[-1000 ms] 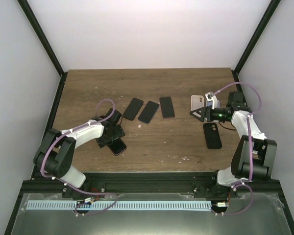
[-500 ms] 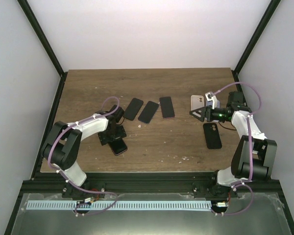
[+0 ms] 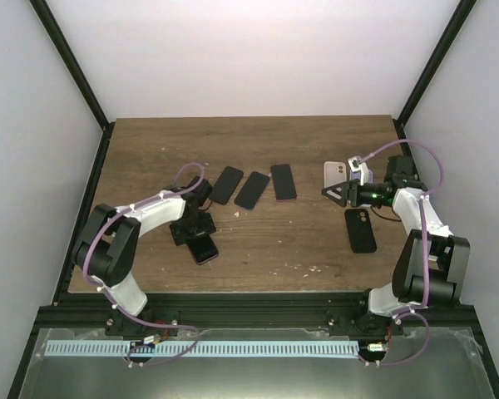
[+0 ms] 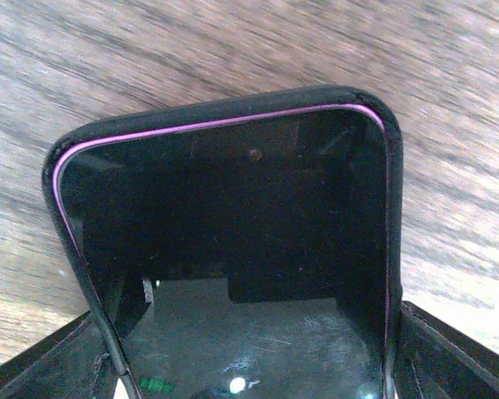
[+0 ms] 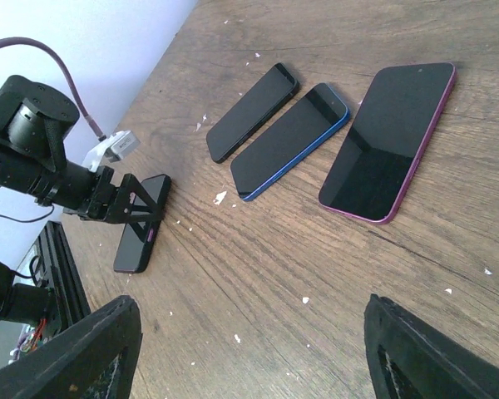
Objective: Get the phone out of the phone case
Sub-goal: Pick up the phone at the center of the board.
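Our left claw [image 3: 193, 232] stands over the phone [image 4: 233, 241], which lies screen-up on the tabletop [image 3: 266, 245], seated in its black phone case [image 4: 216, 112]. A finger sits close at each long side, but we cannot tell whether they squeeze it. Our right claw [image 3: 333, 192] hangs well apart, spread wide, gripping nothing.

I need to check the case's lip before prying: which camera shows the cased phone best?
Left wrist: the cased phone fills the frame, its purple edge clear inside the black lip. Top external shows it small, partly under the left pincer. Right wrist shows it far off.
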Tool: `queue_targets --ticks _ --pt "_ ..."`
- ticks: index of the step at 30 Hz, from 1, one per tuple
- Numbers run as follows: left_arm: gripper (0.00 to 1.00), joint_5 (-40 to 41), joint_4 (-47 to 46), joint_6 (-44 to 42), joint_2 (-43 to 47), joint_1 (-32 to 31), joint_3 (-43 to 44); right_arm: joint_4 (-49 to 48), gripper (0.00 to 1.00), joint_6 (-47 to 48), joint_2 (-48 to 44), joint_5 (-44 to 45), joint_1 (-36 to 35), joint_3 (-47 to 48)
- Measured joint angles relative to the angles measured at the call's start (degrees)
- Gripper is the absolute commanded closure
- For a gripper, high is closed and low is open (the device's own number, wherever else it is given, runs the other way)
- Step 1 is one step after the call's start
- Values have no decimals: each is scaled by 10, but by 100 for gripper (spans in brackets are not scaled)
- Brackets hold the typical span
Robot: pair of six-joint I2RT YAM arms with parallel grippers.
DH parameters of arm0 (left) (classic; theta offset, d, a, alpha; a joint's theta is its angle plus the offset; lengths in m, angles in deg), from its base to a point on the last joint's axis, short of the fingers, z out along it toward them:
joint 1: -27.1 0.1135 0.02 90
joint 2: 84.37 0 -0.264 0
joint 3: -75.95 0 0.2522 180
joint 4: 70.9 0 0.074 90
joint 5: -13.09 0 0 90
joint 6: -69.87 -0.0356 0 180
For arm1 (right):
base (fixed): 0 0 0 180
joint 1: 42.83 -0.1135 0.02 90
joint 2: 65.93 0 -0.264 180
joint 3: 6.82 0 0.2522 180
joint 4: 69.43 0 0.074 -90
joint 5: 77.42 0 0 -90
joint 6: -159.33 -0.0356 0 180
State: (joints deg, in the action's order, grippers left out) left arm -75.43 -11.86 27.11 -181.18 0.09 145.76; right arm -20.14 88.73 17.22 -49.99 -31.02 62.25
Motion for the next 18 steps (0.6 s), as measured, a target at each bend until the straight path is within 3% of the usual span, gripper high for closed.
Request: queue_targets --ticks 9,18 --pt "58 -4 -7 -21 82 -49 35 20 28 1 0 12 0 14" --pt "61 35 -94 -41 121 -99 125 82 31 16 -3 2 -19 127"
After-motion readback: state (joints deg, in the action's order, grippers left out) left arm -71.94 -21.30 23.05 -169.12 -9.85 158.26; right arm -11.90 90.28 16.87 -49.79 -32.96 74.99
